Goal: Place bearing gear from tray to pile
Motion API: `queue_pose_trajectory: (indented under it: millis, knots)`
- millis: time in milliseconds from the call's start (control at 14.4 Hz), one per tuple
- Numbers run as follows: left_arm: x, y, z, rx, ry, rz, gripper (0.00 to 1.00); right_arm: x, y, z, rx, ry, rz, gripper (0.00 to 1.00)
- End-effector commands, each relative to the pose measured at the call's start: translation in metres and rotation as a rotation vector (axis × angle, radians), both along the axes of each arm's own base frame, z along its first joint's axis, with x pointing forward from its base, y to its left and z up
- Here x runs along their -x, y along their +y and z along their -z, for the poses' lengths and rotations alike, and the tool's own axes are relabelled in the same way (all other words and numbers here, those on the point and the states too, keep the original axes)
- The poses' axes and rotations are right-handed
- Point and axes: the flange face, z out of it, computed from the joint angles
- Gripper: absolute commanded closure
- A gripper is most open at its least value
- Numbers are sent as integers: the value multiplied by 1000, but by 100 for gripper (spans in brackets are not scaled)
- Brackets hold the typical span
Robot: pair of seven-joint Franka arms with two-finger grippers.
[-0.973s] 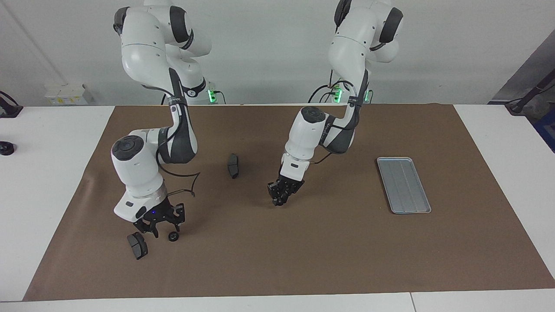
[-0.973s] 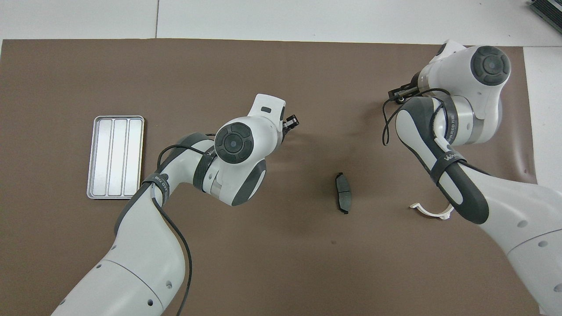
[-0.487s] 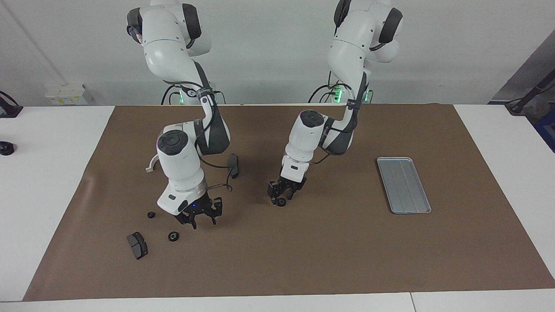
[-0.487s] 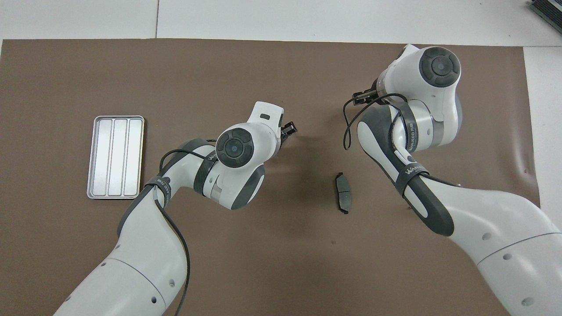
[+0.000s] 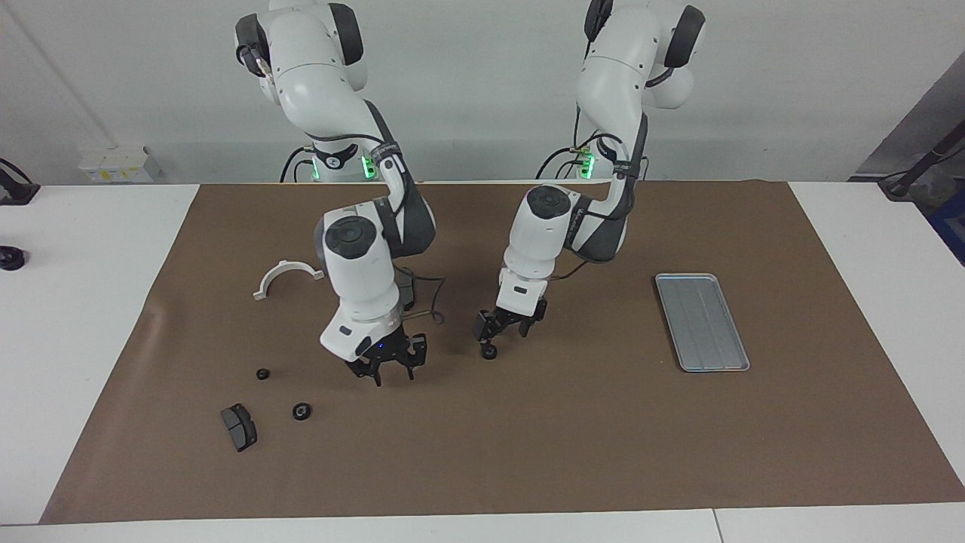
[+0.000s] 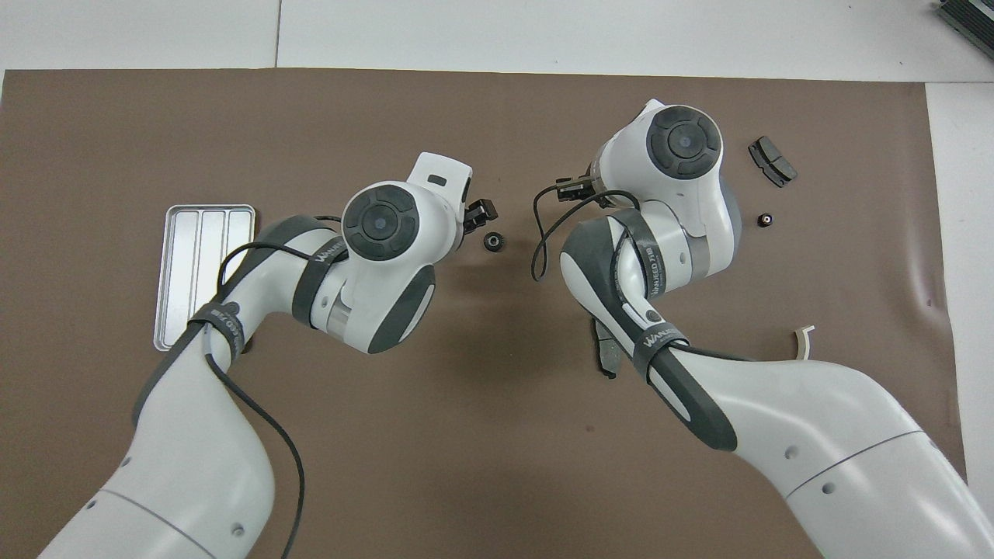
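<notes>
- The bearing gear (image 5: 489, 351) lies flat on the brown mat (image 5: 573, 452), just under the left gripper's fingertips and touching neither of them.
- The left gripper (image 5: 507, 332) hangs low over the gear with its fingers spread and nothing between them. I read that as a release.
- In the overhead view the gear sits clear beside those fingers, toward the right arm.
- The right gripper (image 5: 384, 366) hovers over bare mat, near the left gripper's fingers. It carries nothing I can see, and I cannot tell whether it is open or closed.
- I judge the gear was set down mid-table so the right arm can reach it and carry it on.
- The tray (image 5: 701, 322) is well apart from the left fingers, toward the left arm's end of the table, and holds nothing.
- The pile is a loose scatter well apart from the right gripper, toward the right arm's end: two more bearing gears (image 5: 262, 374) (image 5: 301, 411), a dark brake pad (image 5: 238, 427) and a white half-ring bracket (image 5: 286, 275).
- A second brake pad (image 6: 606, 357) shows only partly under the right arm.
</notes>
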Motion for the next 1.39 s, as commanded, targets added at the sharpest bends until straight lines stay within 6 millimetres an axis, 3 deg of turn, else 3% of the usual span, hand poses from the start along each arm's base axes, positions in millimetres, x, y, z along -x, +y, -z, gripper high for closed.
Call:
queue_pose_trajectory:
  millis: [0,139,348,556,834,1043,1321]
  knots:
    - [-2,74,-38,-84,49,116,0,13,43,-3,-39,-30,39,38]
    - [-10,118,-49,-114,76,186,0,31,84,16,-57,-43,25,38]
    - [-17,191,-58,-139,108,281,0,42,115,37,-85,-76,10,38]
    - [-17,262,-69,-159,142,406,0,54,125,48,-76,-58,-8,38]
    - [-7,337,-99,-171,137,467,0,62,117,62,-49,-17,-7,42]
    - [6,342,-145,-189,73,460,0,66,113,67,-40,-2,-3,54]
    - [27,314,-195,-205,71,509,0,63,108,66,-37,2,5,86]
